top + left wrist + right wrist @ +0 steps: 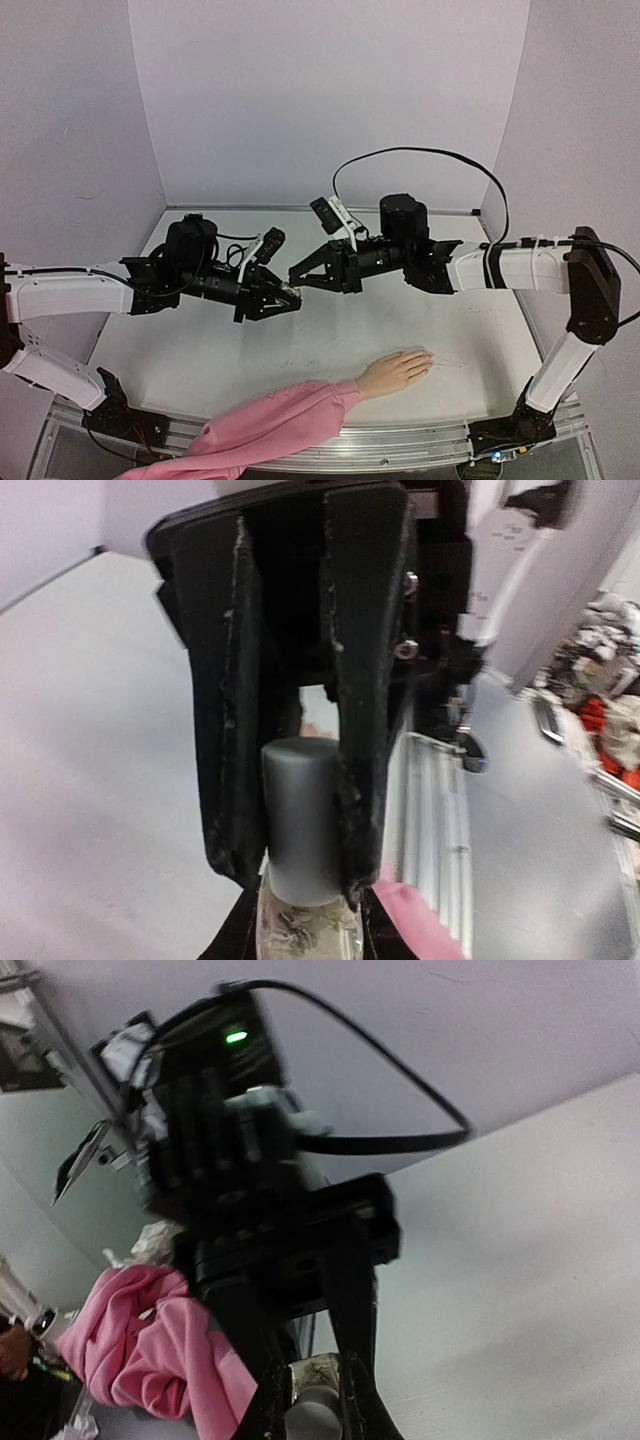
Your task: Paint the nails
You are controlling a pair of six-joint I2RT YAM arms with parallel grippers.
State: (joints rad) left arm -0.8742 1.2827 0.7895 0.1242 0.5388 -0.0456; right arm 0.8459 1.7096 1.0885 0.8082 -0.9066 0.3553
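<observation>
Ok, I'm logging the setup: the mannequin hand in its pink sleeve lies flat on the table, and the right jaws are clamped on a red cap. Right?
Not quite. The cap is grey, not red; the left wrist view shows it between the right jaws. The mannequin hand in its pink sleeve does lie flat on the table.

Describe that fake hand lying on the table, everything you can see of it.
The mannequin hand is peach-coloured and smooth-looking. It lies flat, apparently palm down, near the front edge of the white table, fingers close together and pointing right. A pink fabric sleeve covers its wrist and trails left over that edge. Only table and sleeve touch it. Its nails are too small to make out.
</observation>
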